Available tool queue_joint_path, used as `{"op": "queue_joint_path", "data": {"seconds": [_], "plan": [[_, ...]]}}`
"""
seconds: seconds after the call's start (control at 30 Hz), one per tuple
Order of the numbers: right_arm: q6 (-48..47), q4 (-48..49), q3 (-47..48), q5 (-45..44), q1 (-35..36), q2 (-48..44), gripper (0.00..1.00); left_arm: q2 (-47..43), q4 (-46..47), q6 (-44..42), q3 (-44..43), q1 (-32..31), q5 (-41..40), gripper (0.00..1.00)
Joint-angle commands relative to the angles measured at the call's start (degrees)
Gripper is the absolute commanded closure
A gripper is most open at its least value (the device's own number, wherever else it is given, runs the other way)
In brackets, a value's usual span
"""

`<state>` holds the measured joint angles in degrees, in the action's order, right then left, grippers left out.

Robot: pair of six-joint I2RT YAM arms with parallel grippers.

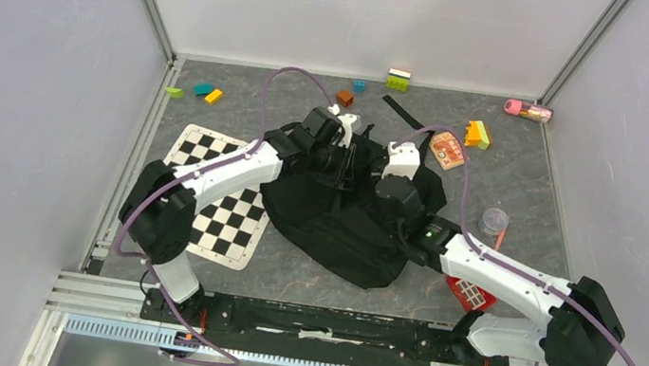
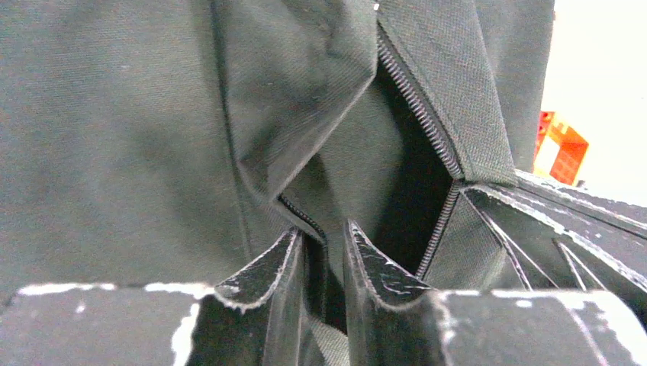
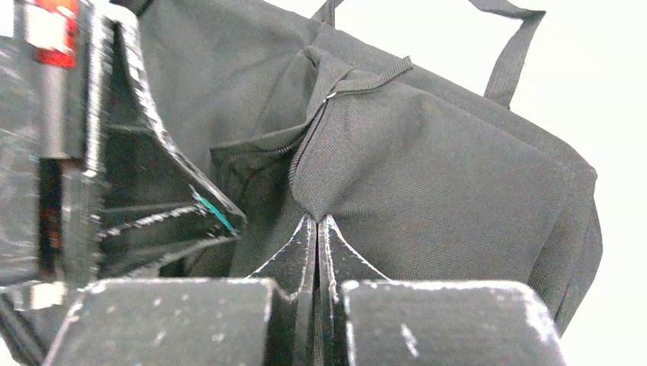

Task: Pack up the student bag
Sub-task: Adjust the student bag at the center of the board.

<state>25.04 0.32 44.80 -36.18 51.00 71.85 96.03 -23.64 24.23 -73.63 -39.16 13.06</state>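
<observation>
At student bag (image 1: 342,233) | left jaws — slightly apart; right jaws pinch it

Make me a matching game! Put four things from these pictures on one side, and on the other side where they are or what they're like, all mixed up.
Things:
1. bag
2. checkerboard
3. pink tube
4. right gripper

Clues:
a. lying in the far right corner
b. shut on the bag
c. flat, just left of the bag
d. black, in the middle

Pairs: 1-d, 2-c, 3-a, 4-b
</observation>
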Motion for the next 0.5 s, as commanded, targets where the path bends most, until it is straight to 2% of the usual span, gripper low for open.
{"op": "queue_joint_path", "data": {"seconds": [0.0,0.13,0.3,0.4,0.47], "plan": [[-0.2,5.9,1.4,-0.3,-0.2,-4.0,1.0,2.0,3.4,3.2,-0.2,-1.6,9.5,0.67],[-0.1,6.4,0.7,-0.8,-0.2,-5.1,1.0,-0.1,3.4,2.2,-0.4,-1.5,8.8,0.61],[-0.3,6.4,0.4,-0.9,-0.4,-5.3,1.0,-5.1,2.8,-1.7,-0.4,-1.3,5.3,0.38],[-0.4,6.3,0.2,-0.9,-0.3,-5.5,1.0,-7.1,2.4,-2.9,-0.3,-0.8,3.0,0.34],[-0.4,6.4,0.2,-0.9,-0.5,-5.5,1.0,-7.9,2.9,-2.9,0.3,-0.6,1.8,0.38]]}}
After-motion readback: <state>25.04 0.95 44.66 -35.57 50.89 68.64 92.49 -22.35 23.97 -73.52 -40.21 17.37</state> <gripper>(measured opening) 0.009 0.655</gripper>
